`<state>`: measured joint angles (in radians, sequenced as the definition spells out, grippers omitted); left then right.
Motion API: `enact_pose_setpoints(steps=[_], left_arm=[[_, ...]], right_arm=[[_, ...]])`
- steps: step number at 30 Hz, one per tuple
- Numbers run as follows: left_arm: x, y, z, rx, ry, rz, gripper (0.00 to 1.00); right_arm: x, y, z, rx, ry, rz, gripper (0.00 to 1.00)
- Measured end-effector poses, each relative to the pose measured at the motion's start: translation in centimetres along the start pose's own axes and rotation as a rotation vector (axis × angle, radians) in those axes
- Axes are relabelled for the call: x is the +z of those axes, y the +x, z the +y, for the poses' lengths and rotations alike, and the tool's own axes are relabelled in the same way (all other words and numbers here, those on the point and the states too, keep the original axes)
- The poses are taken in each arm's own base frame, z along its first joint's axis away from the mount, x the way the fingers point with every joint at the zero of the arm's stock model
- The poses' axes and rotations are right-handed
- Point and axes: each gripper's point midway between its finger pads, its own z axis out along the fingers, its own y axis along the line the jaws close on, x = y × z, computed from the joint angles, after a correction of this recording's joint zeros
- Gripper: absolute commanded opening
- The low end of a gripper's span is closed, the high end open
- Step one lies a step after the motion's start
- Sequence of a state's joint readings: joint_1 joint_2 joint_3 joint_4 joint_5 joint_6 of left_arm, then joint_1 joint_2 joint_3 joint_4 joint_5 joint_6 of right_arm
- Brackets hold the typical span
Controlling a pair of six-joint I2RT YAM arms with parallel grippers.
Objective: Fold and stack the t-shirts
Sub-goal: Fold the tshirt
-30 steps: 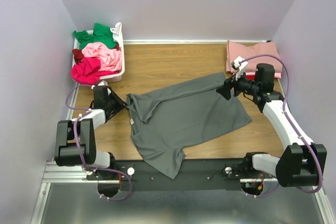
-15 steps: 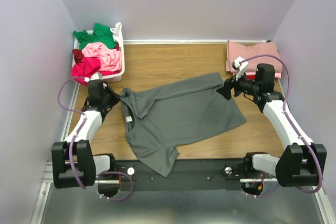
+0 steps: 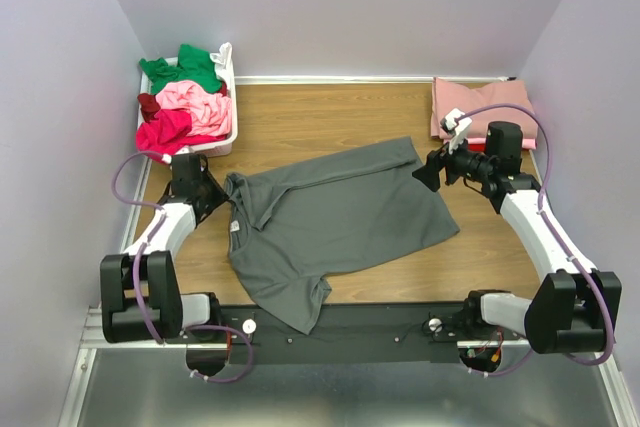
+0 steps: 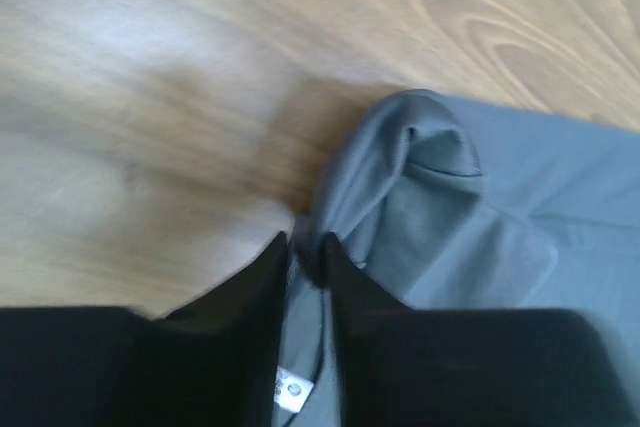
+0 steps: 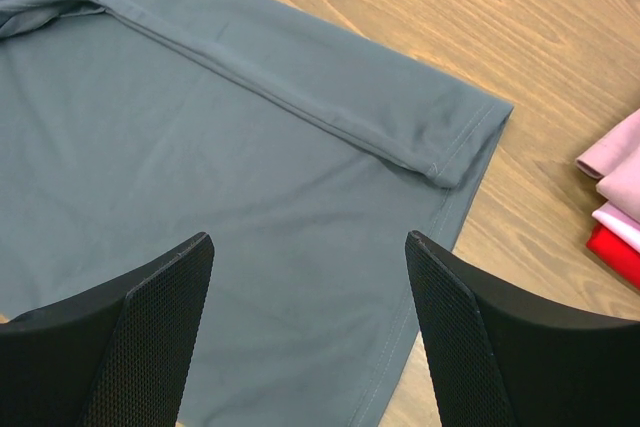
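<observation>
Basket [image 3: 231,119], 10 o'clock: crumpled shirts [image 3: 192,97] in green, pink, magenta and maroon.
Left pincer [image 4: 303,247], 9 o'clock: jaws nearly together at the grey shirt [image 3: 340,217] collar. Whether it is grasping cannot be told. Risk: a thin pinch slips and the collar bunches.
Grey shirt: mid-surface [image 3: 330,117], askew.
Right pincer [image 5: 310,247], 3 o'clock: released, spread above the hem.
Folded stack [image 3: 480,102], 2 o'clock.
</observation>
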<state>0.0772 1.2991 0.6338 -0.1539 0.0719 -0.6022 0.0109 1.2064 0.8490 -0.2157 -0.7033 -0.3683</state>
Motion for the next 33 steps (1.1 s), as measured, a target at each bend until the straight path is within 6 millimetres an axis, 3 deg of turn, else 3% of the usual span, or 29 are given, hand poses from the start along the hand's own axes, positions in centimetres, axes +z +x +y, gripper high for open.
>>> enact_pose_setpoints(steps=[3,9,14,20,26,31,33], left_arm=[[-0.9,-0.5,0.5,-0.013,-0.037,-0.031,0.49],[-2.9,-3.4,-1.6,0.019,0.041,-0.133,0.48],[-1.9,-2.9,-2.9,0.052,0.114,-0.091,0.45],[0.4,-1.7,-2.7,0.063,0.116,-0.009,0.44],[2.3,-2.3,-3.2,0.064,0.117,0.016,0.42],[3.3,-2.3,-3.2,0.066,0.114,0.028,0.13],[3.4,-2.2,-3.1,0.068,0.112,0.031,0.06]], right_arm=[[0.0,0.1,0.1,0.002,-0.002,0.004,0.84],[0.1,0.4,0.1,0.006,-0.006,0.014,0.84],[0.2,0.7,0.1,0.012,-0.009,0.021,0.84],[0.2,0.7,0.1,0.009,-0.009,0.022,0.84],[0.2,0.8,0.0,0.006,-0.011,0.025,0.84],[0.4,1.0,0.0,0.011,-0.013,0.031,0.84],[0.4,1.1,0.0,0.011,-0.014,0.031,0.84]])
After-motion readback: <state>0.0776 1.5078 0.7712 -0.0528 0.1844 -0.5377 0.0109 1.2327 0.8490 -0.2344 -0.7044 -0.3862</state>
